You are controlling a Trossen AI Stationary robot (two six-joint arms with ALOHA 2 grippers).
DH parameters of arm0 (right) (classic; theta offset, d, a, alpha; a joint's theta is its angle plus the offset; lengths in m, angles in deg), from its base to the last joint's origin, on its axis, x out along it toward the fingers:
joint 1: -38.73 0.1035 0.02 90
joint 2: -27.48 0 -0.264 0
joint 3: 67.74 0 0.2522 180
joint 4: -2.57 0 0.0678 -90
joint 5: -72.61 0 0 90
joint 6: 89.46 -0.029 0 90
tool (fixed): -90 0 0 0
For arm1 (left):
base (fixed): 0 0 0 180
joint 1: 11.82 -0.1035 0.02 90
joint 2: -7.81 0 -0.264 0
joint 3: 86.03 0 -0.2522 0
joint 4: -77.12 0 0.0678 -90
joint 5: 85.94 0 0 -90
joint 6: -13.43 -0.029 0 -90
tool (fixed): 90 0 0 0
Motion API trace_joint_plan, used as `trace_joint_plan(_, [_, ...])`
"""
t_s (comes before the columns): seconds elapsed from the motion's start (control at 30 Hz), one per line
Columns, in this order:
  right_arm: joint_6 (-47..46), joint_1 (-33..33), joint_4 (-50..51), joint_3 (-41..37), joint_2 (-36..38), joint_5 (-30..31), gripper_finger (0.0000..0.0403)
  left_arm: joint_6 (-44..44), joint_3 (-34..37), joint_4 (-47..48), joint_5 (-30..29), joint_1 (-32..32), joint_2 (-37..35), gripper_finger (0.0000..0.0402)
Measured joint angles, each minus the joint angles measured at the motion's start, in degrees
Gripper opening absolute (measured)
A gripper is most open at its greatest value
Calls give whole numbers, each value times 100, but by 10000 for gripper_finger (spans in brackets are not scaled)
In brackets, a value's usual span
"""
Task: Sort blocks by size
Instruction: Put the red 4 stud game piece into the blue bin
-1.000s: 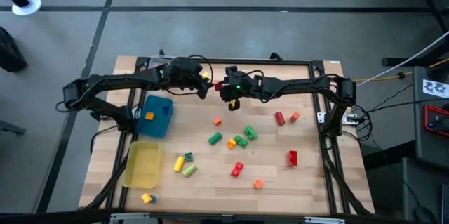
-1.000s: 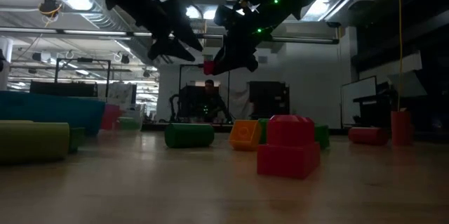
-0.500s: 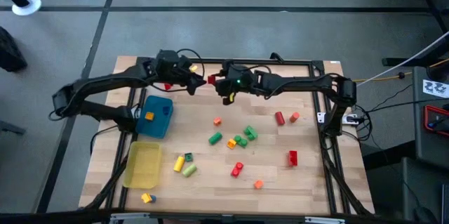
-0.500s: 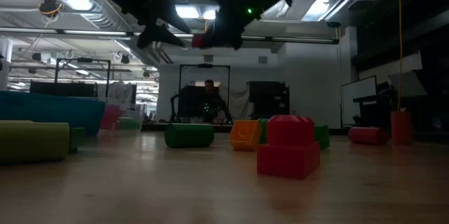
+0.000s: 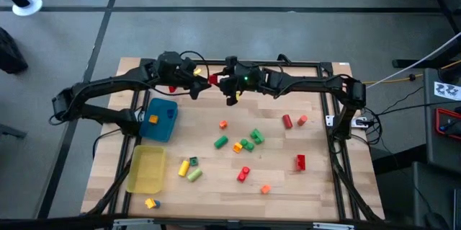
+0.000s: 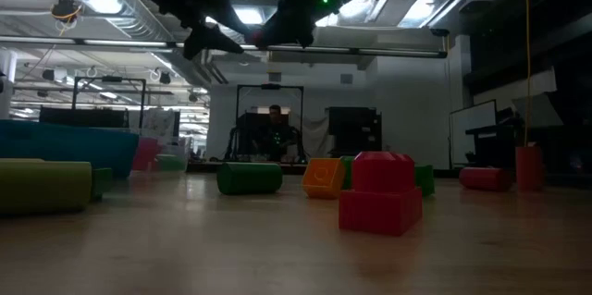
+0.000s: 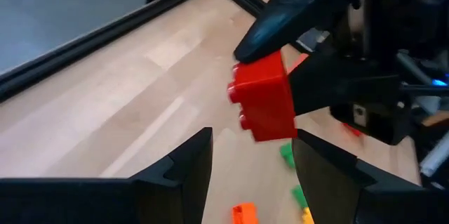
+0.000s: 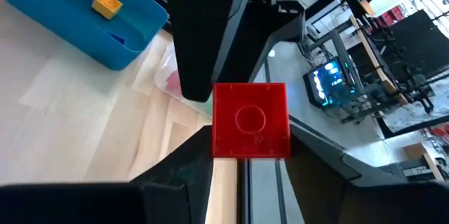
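My right gripper [image 5: 218,80] is shut on a red studded block [image 8: 250,120], high above the table's far middle. My left gripper [image 5: 199,86] is open just to its left, its fingers [image 7: 184,171] short of the block [image 7: 263,101] and apart from it. Other blocks lie on the table: an orange one [image 5: 222,124], green ones [image 5: 251,140], red ones [image 5: 300,161], and a yellow and green pair [image 5: 189,169]. My right gripper pinches the red block by two opposite flat sides [image 7: 284,62] between its two fingers. The fingers come level from the table's right. The block is lifted clear of the table, its studs [image 7: 235,90] facing my left gripper.
A blue tray [image 5: 160,125] holding an orange block [image 5: 152,119] stands at the left, a yellow tray [image 5: 146,171] nearer the front, and a clear tray [image 8: 172,76] by the far edge. A black frame [image 5: 288,64] rims the table.
My right gripper has risen and gone toward the table's left and far edge with the red block, still clear of the table. My left gripper has risen too and drawn back toward the table's left.
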Motion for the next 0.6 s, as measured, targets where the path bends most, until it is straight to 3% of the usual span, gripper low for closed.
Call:
trace_joint_plan(0.13, [83, 11, 63, 0, 0, -50, 161, -29, 0, -31, 331, -2, 0, 180])
trace_joint_plan(0.6, [133, 6, -7, 0, -2, -609, 161, -60, -2, -224, 343, 2, 2, 180])
